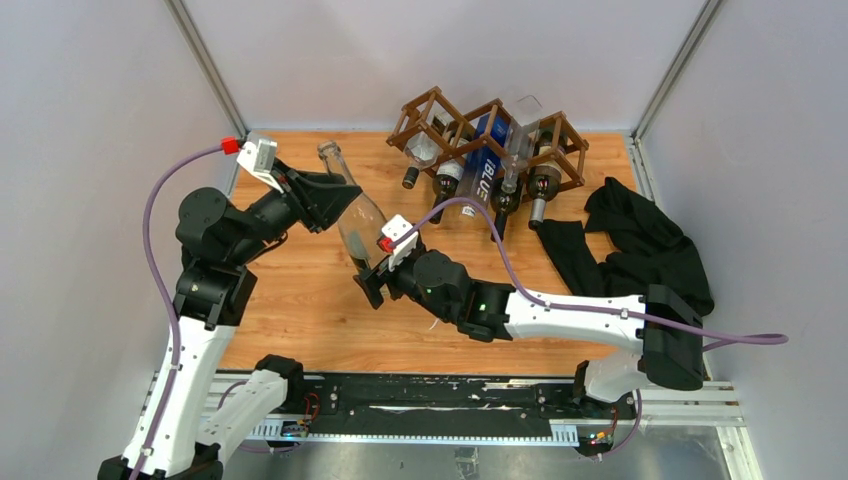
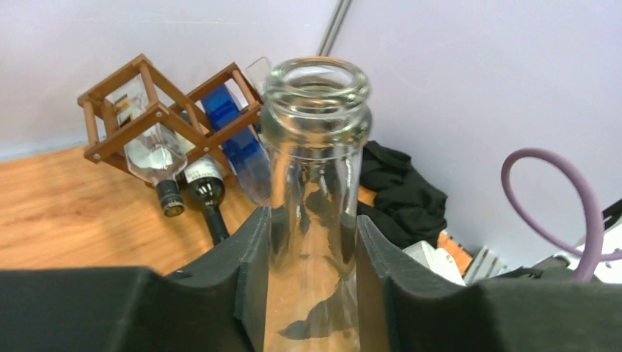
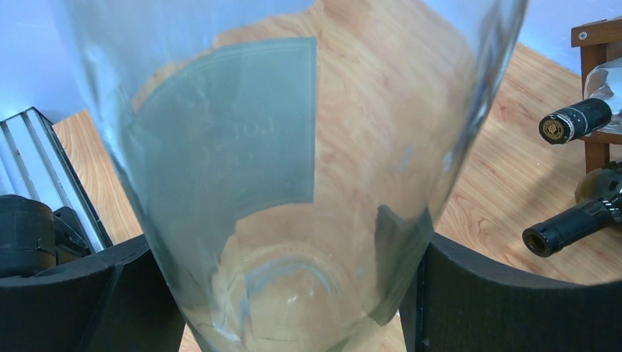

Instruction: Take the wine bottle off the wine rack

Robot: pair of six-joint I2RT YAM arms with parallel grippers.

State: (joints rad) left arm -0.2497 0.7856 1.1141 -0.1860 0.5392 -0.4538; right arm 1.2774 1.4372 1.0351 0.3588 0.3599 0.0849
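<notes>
Aloft, wine bottle (image 1: pixel 358 222), neck pinched narrow in left gripper (image 2: pixel 313 258), base clasped wide in right gripper (image 3: pixel 293 293).

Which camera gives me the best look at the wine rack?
Top external: the whole wine rack shows, bottles in it. Left wrist catches only its left cells behind the clear bottle; right wrist just a corner at the frame's right edge.

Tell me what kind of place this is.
Most likely a robot test cell, not a home. Two robot arms, holding a bottle, are bolted to a rail at the table edge, plain walls on metal posts box it in, and a wine rack and black cloth sit like props.
</notes>
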